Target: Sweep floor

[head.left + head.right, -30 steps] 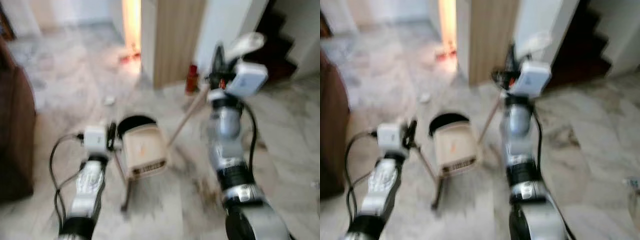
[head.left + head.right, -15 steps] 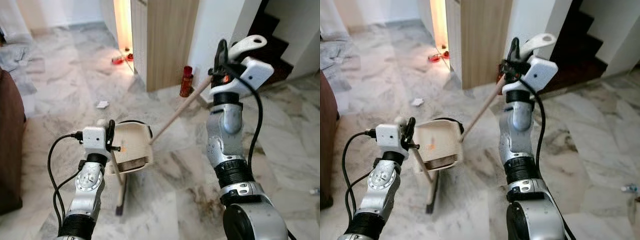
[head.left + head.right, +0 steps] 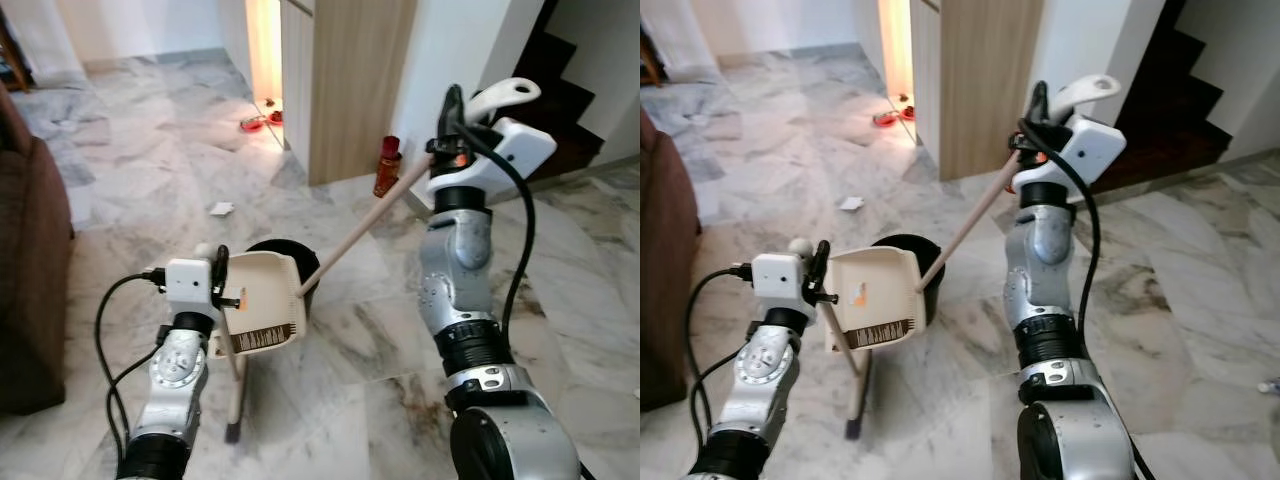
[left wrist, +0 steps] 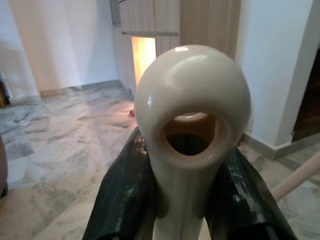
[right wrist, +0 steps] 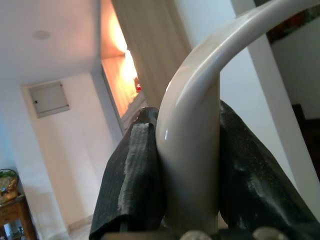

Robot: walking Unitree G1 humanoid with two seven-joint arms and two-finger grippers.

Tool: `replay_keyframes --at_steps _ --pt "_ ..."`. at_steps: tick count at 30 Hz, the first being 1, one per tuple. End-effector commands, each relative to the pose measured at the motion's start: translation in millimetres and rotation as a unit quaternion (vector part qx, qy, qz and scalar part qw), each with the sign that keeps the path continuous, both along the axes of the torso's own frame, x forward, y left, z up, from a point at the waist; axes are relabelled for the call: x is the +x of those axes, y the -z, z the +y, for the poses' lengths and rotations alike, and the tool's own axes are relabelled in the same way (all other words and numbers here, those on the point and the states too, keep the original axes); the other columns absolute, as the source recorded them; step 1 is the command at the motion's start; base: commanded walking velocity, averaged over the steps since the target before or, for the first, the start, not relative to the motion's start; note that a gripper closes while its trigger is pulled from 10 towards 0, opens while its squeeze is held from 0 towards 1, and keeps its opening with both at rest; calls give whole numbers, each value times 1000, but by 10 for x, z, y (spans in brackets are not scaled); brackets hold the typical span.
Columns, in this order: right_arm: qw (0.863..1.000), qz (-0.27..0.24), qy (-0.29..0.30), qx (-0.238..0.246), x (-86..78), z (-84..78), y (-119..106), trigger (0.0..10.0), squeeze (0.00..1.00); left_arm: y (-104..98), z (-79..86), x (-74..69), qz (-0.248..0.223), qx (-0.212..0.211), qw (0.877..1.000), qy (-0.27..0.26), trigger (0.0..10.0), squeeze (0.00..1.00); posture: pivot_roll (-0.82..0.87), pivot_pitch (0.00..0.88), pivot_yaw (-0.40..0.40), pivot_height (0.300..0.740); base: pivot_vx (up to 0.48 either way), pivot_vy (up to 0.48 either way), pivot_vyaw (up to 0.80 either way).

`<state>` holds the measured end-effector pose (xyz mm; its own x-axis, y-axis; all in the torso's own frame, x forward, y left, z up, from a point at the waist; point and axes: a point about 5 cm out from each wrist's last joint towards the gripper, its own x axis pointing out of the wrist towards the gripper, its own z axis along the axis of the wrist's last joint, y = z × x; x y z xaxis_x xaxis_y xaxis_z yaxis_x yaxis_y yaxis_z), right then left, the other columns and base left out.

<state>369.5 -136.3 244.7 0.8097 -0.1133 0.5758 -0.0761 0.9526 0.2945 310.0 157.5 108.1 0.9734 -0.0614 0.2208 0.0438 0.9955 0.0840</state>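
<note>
Floor (image 3: 350, 350): grey-veined white marble tile. Small white scrap of litter (image 3: 221, 209) lies at centre left. Red bottle (image 3: 385, 166) stands upper centre, by the wooden partition. Red items (image 3: 258, 122) lie in the lit doorway, upper centre. Brown sofa (image 3: 30, 270) stands at left edge.

The left gripper (image 4: 186, 200) is clamped on a cream broom handle (image 4: 192, 125) — its looped end rises between the black fingers (image 4: 125, 195). Beyond lie the marble floor (image 4: 60, 145), a wooden cabinet (image 4: 207, 22) and a lit doorway (image 4: 142, 55).
</note>
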Motion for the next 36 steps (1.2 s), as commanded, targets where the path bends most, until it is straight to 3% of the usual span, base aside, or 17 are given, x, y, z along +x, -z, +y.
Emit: replay_keyframes --at_steps 1,9,19,26,28,36 --pt "1000 -21 -5 4 -11 48 -101 10000 0 -141 53 27 -31 1 999 -5 10000 0 56 0 -20 740 0 480 0" --pt "1000 -14 -4 7 -5 47 -84 10000 0 -141 39 36 -30 3 1000 -2 10000 0 56 0 -18 740 0 480 0" --pt "1000 -18 7 11 16 23 -142 10000 0 -158 38 41 -33 8 999 -1 10000 0 60 0 -22 740 0 0 0" --pt "998 -40 44 -35 20 30 -256 10000 0 -166 29 40 -35 2 999 -2 10000 0 60 0 -29 740 0 0 0" --pt "998 -32 41 -40 41 27 -233 10000 0 -165 18 40 -35 0 999 0 10000 0 61 0 -31 740 0 0 0" --pt "990 3 28 -139 69 90 42 10000 0 -153 0 36 -32 -4 999 4 10000 0 55 0 -35 740 0 0 0"
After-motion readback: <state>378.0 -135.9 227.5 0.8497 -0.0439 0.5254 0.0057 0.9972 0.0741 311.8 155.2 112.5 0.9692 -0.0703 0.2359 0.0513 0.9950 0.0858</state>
